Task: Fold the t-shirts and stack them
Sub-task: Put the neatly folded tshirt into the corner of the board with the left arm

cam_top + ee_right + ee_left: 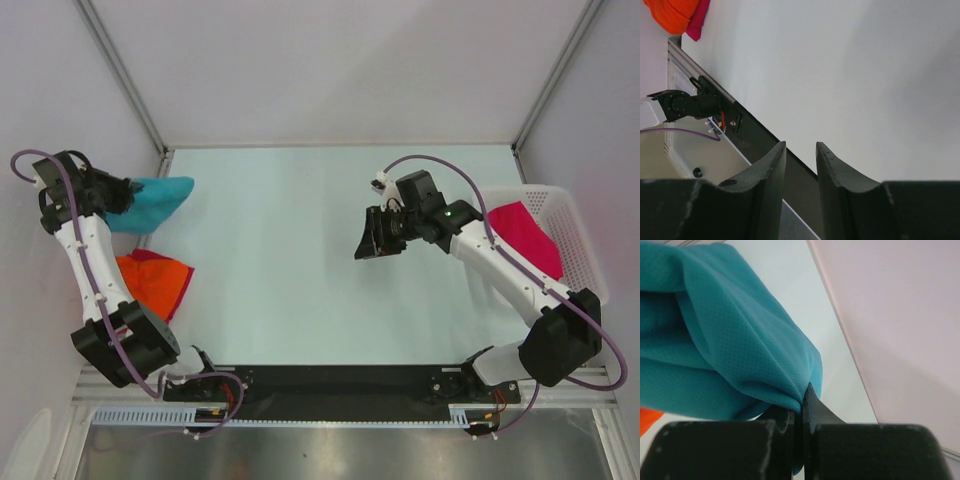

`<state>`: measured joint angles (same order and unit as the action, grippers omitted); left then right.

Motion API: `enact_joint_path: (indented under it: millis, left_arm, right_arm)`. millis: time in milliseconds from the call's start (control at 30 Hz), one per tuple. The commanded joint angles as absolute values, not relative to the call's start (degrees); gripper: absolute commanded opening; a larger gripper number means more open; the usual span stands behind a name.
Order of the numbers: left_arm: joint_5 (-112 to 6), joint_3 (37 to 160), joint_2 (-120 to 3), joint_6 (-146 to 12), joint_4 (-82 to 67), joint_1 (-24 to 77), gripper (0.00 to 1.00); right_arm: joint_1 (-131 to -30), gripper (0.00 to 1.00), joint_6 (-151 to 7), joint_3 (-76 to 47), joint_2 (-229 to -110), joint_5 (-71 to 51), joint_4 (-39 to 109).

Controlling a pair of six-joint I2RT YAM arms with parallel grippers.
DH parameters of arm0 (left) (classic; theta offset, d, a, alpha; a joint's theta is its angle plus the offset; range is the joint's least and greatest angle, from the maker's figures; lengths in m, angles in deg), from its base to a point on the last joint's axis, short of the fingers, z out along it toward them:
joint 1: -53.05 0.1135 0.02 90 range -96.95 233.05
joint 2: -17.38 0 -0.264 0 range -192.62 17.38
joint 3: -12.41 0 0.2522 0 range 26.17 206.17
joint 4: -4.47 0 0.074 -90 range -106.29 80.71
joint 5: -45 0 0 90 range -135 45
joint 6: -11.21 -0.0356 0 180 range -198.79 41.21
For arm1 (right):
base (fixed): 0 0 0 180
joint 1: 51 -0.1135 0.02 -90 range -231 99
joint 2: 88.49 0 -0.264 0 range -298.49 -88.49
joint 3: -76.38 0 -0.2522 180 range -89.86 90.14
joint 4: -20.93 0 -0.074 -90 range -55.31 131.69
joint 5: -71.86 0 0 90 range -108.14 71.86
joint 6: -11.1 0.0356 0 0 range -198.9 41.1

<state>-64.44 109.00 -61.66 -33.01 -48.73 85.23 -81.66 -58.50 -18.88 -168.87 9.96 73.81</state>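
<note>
A: State of left claw [801,407]?
B: Clenched on a fold of the teal t-shirt [160,200], at 10 o'clock on the table [290,200].
A: The right claw [801,155]?
B: Released, narrow gap, nothing in it.
A: Other shirts?
B: The orange t-shirt [155,282] at 8 o'clock. The magenta-pink t-shirt [520,235] in the white basket [578,250], 3 o'clock.

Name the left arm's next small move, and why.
Probably bring the teal cloth t-shirt over the orange t-shirt to stack it there: the left gripper is shut on it, bunched at the left edge, and the right gripper hangs open, empty.
</note>
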Motion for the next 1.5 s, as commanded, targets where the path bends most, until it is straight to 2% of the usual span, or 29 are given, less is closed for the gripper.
enact_joint_path:
  millis: [0, 333, 467, 700, 867, 1033, 1467]
  left_arm:
    - [-66.36, 109.24, -62.07, -34.75, -47.34, 86.53, 0.0]
    - [-69.52, 90.44, -55.93, -39.67, -44.71, 93.82, 0.0]
    - [-70.93, 88.22, -54.6, -41.87, -44.62, 97.51, 0.0]
    - [-72.25, 93.57, -55.82, -42.23, -45.68, 97.88, 0.0]
    - [-78.31, 97.27, -60.48, -39.86, -41.73, 97.35, 0.0]
    - [-76.91, 105.26, -68.11, -40.64, -41.01, 93.23, 0.0]
    - [-76.12, 122.94, -79.21, -43.28, -46.72, 92.07, 0.0]
  right_arm:
    - [-82.03, 0.36, -60.09, -16.47, -168.82, 8.32, 74.42]
    - [-82.03, 0.35, -62.29, -19.28, -163.56, 5.77, 80.65]
    - [-82.03, 0.36, -62.11, -20.51, -160.83, 5.15, 81.8]
    - [-82.03, 0.35, -61.32, -19.64, -160.56, 5.15, 82.07]
    - [-82.2, 0.35, -60.45, -18.32, -161.7, 5.07, 81.8]
    - [-83.17, 0.35, -58.95, -18.41, -163.28, 4.37, 80.49]
    - [-84.58, 0.34, -59.12, -14.19, -168.2, 1.9, 81.54]
